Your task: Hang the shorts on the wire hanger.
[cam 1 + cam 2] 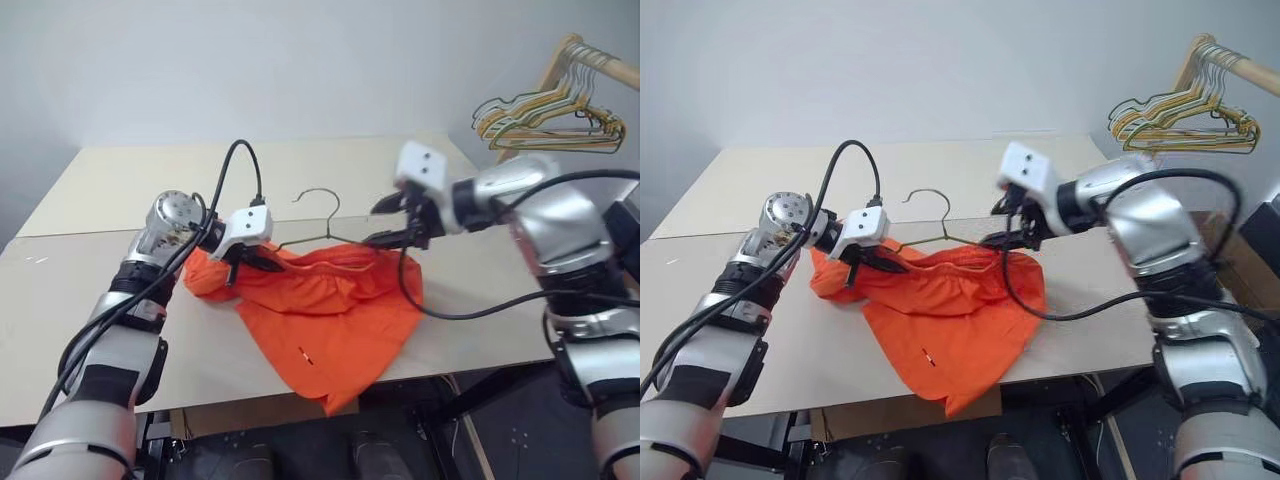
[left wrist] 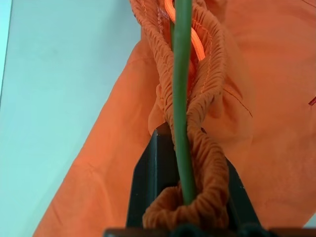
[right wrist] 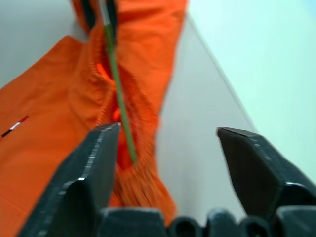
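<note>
Orange shorts mostly on our pale beige table, plain white wall behind.

Our left hand [image 1: 262, 262] is clamped on the bright orange fabric shorts [image 1: 320, 320] and thin grey-olive wire hanger [image 1: 322, 222] above the table [image 1: 100, 330]; right hand [image 1: 392, 222] gapes wide, holding nothing; yellowish hangers [image 1: 545, 120] hang on a wooden rail far right.

We count one pair of orange shorts [image 1: 320, 310] and one thin wire hanger [image 1: 322, 222] threaded through its waistband. We see one bunch of yellowish and gold hangers [image 1: 545, 118] on a wooden rail [image 1: 598, 58]; their exact number we cannot tell. There are two grippers, a left gripper [image 1: 262, 262] and a right gripper [image 1: 385, 222], and one table [image 1: 130, 180].
</note>
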Available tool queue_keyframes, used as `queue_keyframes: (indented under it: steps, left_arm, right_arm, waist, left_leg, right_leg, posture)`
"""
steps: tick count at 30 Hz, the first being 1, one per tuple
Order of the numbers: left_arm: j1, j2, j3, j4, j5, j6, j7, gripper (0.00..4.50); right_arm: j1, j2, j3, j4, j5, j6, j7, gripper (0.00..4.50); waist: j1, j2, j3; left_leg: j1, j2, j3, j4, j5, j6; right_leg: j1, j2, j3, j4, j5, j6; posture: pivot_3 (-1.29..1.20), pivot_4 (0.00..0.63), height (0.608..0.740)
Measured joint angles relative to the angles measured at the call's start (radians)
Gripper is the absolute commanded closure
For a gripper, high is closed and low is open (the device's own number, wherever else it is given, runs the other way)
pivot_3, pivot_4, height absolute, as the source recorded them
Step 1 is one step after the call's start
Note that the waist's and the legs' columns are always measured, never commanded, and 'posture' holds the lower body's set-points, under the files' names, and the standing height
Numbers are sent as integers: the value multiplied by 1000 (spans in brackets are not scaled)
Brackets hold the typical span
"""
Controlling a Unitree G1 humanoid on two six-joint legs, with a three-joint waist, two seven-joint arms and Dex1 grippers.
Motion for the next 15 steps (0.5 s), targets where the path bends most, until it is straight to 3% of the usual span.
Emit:
queue_keyframes:
  steps: [4, 7, 12, 15]
  left_arm:
    - [2, 6, 1, -3, -3, 0, 0, 4500]
    - [2, 6, 1, -2, -3, 0, 0, 4500]
    - [-1, -2, 1, -2, -5, 0, 1, 4500]
    - [-1, -3, 1, -2, -7, 0, 1, 4500]
  right_arm:
    - [103, -98, -36, -78, 18, -2, 21, 41]
    - [163, -118, 61, -88, -67, -65, 2, 41]
    - [132, 13, 187, 29, -177, -124, -57, 41]
    - [86, 45, 228, 84, -209, -145, -46, 702]
  waist:
    - [0, 0, 0]
    - [-2, 0, 0]
    - [-26, 0, 0]
    - [-27, 0, 0]
  left_leg:
    - [0, 0, 1, 0, 0, 0]
    - [1, 0, 1, 0, 0, 0]
    - [0, 0, 1, 0, 0, 0]
    - [0, -1, 0, 0, 0, 0]
  right_leg:
    - [1, 0, 0, -1, 0, 0]
    - [0, 0, 1, 0, 0, 0]
    - [0, 0, 1, 0, 0, 0]
    - [0, -1, 1, -1, 0, 0]
  posture:
    - [-135, 1, 740]
    - [-138, 0, 740]
    - [-130, 0, 740]
    - [-116, 0, 740]
